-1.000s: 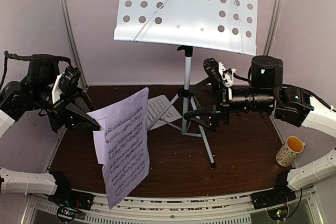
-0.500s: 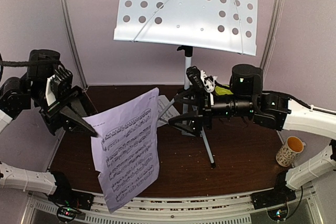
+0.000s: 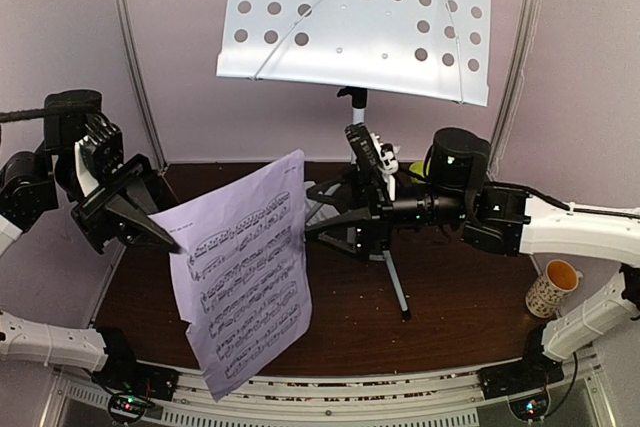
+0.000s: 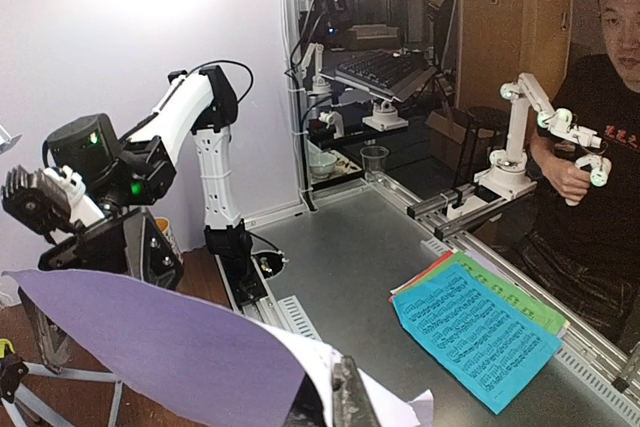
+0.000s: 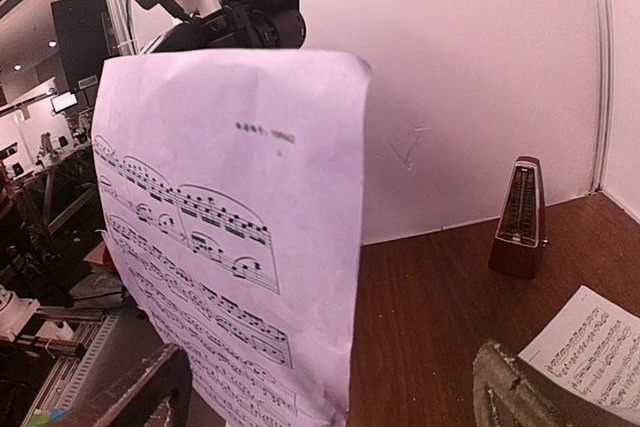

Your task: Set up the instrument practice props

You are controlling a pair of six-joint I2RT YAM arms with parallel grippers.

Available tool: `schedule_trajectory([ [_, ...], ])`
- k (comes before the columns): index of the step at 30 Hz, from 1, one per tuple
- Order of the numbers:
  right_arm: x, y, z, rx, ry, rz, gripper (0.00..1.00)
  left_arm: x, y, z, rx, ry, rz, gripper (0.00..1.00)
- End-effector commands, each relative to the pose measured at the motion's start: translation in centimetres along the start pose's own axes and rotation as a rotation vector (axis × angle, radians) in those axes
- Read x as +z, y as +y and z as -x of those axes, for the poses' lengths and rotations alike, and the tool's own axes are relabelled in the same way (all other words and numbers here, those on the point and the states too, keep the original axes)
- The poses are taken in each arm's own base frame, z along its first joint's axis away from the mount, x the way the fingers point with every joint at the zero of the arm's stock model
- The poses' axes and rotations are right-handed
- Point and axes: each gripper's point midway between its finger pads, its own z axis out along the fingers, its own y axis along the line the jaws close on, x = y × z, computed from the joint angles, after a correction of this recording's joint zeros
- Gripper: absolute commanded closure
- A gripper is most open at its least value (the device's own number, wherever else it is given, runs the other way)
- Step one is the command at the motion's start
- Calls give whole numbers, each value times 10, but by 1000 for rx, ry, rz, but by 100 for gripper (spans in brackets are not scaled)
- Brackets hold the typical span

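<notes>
DESK: Tool status?

PHOTOG: Left gripper (image 3: pixel 160 234), clamped tight on a top corner of the lavender sheet (image 3: pixel 245 282), holds it in the air over the left side of the table (image 3: pixel 440 312), pg hanging limp. Right gripper (image 3: pixel 335 215), jaws spread wide & holding nothing, points at the sheet's free edge from just beside the tripod (image 3: pixel 392 282).

DESK: Rest of the kit?

PHOTOG: Music stand (image 3: pixel 360 17) upright at the back, nothing on its shelf. White sheet (image 5: pixel 585 347) flat on the table near the tripod feet. Metronome (image 5: pixel 520 217) upright by a wall, apart from both sheets. Cup (image 3: pixel 553 287) far right.

DESK: Risks?

PHOTOG: IMO it's a one-corner hold on thin paper. If the right jaws close off the edge, or pull vs. the left's grip, the pg creases or tears. The right arm is also near the tripod legs, so a bump could tip the stand.

DESK: Legible text?

PHOTOG: Staves & notes only. There's a small title line at the top of the pg, too small to read. No brands seen.
</notes>
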Motion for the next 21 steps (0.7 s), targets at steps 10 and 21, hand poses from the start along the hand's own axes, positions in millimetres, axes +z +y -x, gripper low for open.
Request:
schedule_trajectory([
  [10,21,26,3,43,-48,172,30,0,-1,7,74,-11,20,100],
  [21,-17,34,9,16,-69,79,100,-17,32,-10,142,89,336,100],
])
